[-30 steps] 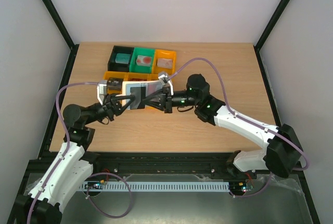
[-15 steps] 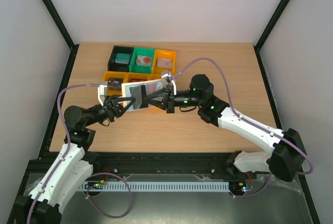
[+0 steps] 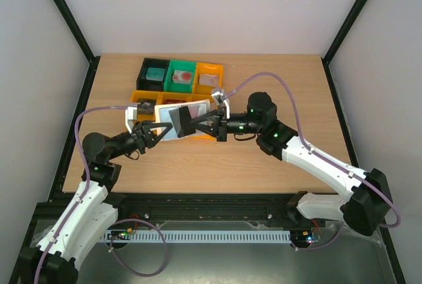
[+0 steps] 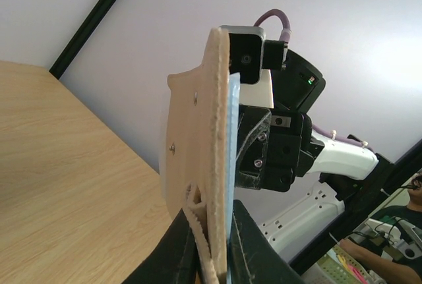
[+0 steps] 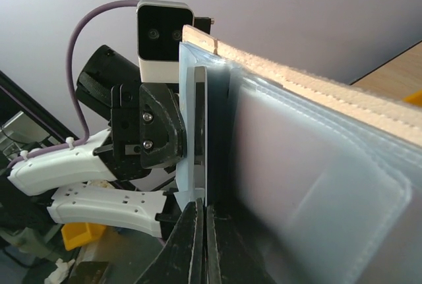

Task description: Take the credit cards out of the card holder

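Partway: your left hand (image 4: 212,257) grips the card holder (image 4: 198,145) upright off the bench (image 3: 264,159), your right hand (image 5: 200,231) is clenched at a pale card edge (image 5: 200,132) in its pocket (hold unconfirmed), and other cards (image 3: 155,73) already lie in bins (image 3: 167,76) beyond both hands.

- One desk (image 3: 264,165).
- Two robot arms: the left arm (image 3: 82,208) and the right arm (image 3: 316,162).
- Two end effectors: the left end effector (image 3: 160,129) and the right end effector (image 3: 184,123).
- One card holder (image 3: 188,111).
- Three bins in the back row: one black bin (image 3: 142,76), one green bin (image 3: 173,87), one orange bin (image 3: 219,70).
- Front row of orange bins (image 3: 138,95): three compartments show; the right one is partly hidden behind the card holder.
- Three cards, one in each back bin: a teal card (image 3: 155,73), a red card (image 3: 185,74), a pale card (image 3: 210,79).
- One dark item (image 3: 143,107) in a front compartment.
- Two purple cables: the left cable (image 3: 99,109) and the right cable (image 3: 288,89).
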You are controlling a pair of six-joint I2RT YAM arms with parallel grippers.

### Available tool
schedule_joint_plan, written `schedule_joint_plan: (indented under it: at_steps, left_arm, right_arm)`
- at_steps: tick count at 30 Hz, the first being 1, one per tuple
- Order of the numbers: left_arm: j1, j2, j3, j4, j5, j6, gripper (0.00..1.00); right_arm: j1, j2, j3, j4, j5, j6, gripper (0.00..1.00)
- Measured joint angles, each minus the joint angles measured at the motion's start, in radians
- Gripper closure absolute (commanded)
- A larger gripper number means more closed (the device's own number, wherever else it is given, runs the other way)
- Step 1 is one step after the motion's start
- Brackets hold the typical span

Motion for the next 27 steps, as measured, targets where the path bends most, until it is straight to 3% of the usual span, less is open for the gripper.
schedule_joint_plan:
  at_steps: [7, 14, 17, 20, 27]
  left_arm:
    - [0.0, 0.004, 0.0, -0.002, 0.0, 0.003, 0.98]
    - [0.004, 0.004, -0.011, -0.003, -0.007, 0.009, 0.98]
    - [0.005, 0.003, -0.015, -0.003, -0.01, 0.009, 0.98]
    - [0.007, 0.002, -0.015, -0.003, -0.019, 0.009, 0.98]
    - [0.013, -0.008, -0.016, -0.145, -0.072, 0.016, 0.98]
  right_arm:
    - [0.021, 0.044, 0.001, 0.029, -0.023, 0.023, 0.98]
    - [0.042, 0.101, 0.001, 0.106, -0.044, 0.079, 0.91]
    - [0.047, 0.118, 0.001, 0.137, -0.046, 0.105, 0.98]
    - [0.047, 0.121, 0.001, 0.157, -0.048, 0.127, 0.98]
    - [0.008, 0.065, 0.001, 0.023, -0.003, 0.05, 0.98]
